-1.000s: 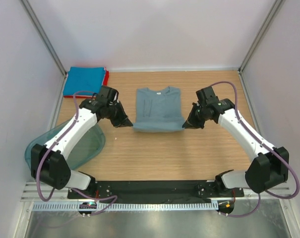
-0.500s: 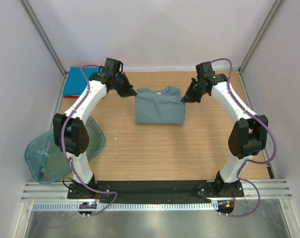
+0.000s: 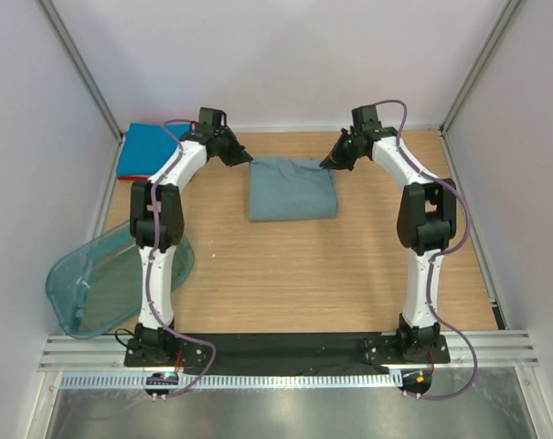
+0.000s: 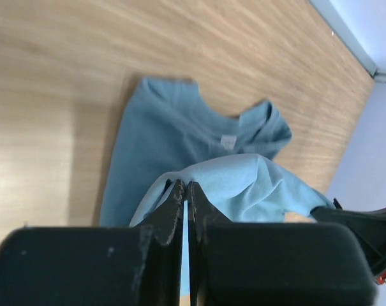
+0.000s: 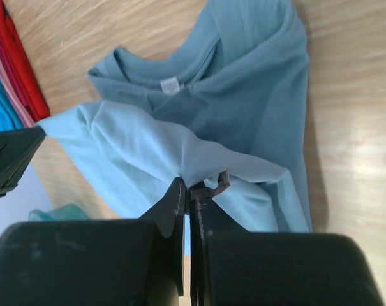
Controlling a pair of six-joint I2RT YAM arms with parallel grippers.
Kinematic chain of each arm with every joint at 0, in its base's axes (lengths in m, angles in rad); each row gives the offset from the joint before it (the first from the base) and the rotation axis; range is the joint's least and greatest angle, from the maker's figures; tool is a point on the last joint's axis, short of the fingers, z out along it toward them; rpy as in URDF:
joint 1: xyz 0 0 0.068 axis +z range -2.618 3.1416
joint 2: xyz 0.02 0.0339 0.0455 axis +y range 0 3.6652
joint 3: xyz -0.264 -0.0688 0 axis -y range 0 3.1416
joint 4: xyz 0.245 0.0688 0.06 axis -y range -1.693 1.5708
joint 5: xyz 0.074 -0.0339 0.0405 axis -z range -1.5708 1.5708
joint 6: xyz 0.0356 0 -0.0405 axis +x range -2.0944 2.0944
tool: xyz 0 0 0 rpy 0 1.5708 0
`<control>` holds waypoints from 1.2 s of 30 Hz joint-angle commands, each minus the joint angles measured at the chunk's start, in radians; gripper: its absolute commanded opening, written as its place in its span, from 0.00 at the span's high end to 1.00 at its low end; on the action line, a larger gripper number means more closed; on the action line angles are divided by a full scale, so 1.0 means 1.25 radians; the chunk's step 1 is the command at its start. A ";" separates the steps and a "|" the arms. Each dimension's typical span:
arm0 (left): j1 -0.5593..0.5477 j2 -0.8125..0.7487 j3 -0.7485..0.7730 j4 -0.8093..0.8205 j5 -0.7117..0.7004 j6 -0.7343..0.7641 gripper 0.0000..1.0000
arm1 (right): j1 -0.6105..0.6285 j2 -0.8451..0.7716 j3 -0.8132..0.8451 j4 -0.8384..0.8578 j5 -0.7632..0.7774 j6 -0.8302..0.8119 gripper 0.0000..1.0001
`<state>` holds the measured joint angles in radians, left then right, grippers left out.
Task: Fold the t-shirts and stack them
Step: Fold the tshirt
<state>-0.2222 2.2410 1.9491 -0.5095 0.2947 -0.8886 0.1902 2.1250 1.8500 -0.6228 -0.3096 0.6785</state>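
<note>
Pinching, left hand: fingers pressed together on a raised fold of the grey-blue t-shirt
Gripping, right hand: pressed together on that tee's cloth too
Shirt look: dusty grey-blue, soft, doubled over itself, white neck label showing
Shirt place: far middle of the bench
Stack: bright blue tee over red tee, far-left corner

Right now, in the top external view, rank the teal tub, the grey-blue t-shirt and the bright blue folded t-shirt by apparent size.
1. teal tub: largest.
2. grey-blue t-shirt: clearly smaller than the tub.
3. bright blue folded t-shirt: smallest as seen, though the left arm covers part of it.
</note>
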 commanded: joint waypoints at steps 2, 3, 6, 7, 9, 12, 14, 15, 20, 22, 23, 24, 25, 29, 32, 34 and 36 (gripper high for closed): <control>0.013 0.085 0.134 0.119 0.050 -0.017 1.00 | -0.023 0.075 0.075 0.107 -0.036 0.027 0.96; 0.013 0.127 0.161 0.124 0.061 -0.016 1.00 | -0.027 0.092 0.087 0.119 -0.038 0.034 0.94; 0.016 0.196 0.246 0.155 0.075 -0.029 1.00 | -0.036 0.152 0.146 0.141 -0.038 0.040 0.94; 0.019 0.210 0.258 0.167 0.077 -0.042 1.00 | -0.037 0.166 0.172 0.151 -0.036 0.049 0.94; 0.024 0.238 0.292 0.183 0.072 -0.054 0.95 | -0.048 0.206 0.195 0.164 -0.035 0.068 0.91; 0.034 0.271 0.307 0.182 0.092 -0.071 0.77 | -0.061 0.233 0.212 0.186 -0.053 0.112 0.58; 0.037 0.247 0.288 0.179 0.087 -0.048 0.73 | -0.067 0.224 0.212 0.188 -0.066 0.094 0.35; 0.037 0.231 0.277 0.165 0.081 -0.034 0.73 | -0.071 0.216 0.207 0.172 -0.063 0.082 0.32; 0.038 0.102 0.183 0.127 0.021 0.020 0.70 | -0.080 0.118 0.143 0.101 -0.063 0.021 0.30; 0.029 0.063 0.125 0.123 0.006 0.030 0.70 | -0.079 0.078 0.091 0.094 -0.091 0.010 0.30; 0.024 0.026 0.106 0.123 0.002 0.037 0.70 | -0.077 0.065 0.073 0.079 -0.097 0.001 0.31; 0.018 0.006 0.080 0.123 -0.003 0.055 0.70 | -0.076 0.054 0.057 0.068 -0.102 -0.023 0.32; 0.005 -0.008 0.061 0.124 -0.001 0.063 0.69 | -0.074 0.044 0.027 0.055 -0.108 -0.036 0.33; -0.031 -0.042 -0.021 0.124 0.051 0.084 0.70 | -0.071 -0.019 -0.046 0.036 -0.128 -0.078 0.37; -0.064 -0.031 -0.044 0.127 0.071 0.110 0.69 | -0.071 -0.025 -0.086 0.039 -0.133 -0.090 0.37; -0.077 -0.003 -0.051 0.130 0.075 0.112 0.69 | -0.071 -0.015 -0.105 0.039 -0.134 -0.100 0.37; -0.081 0.023 -0.045 0.145 0.071 0.111 0.69 | -0.071 0.000 -0.131 0.061 -0.139 -0.110 0.38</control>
<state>-0.3161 2.2238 1.9015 -0.3553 0.3595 -0.7834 0.1017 2.1334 1.7264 -0.5579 -0.4576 0.5896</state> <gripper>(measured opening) 0.311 0.628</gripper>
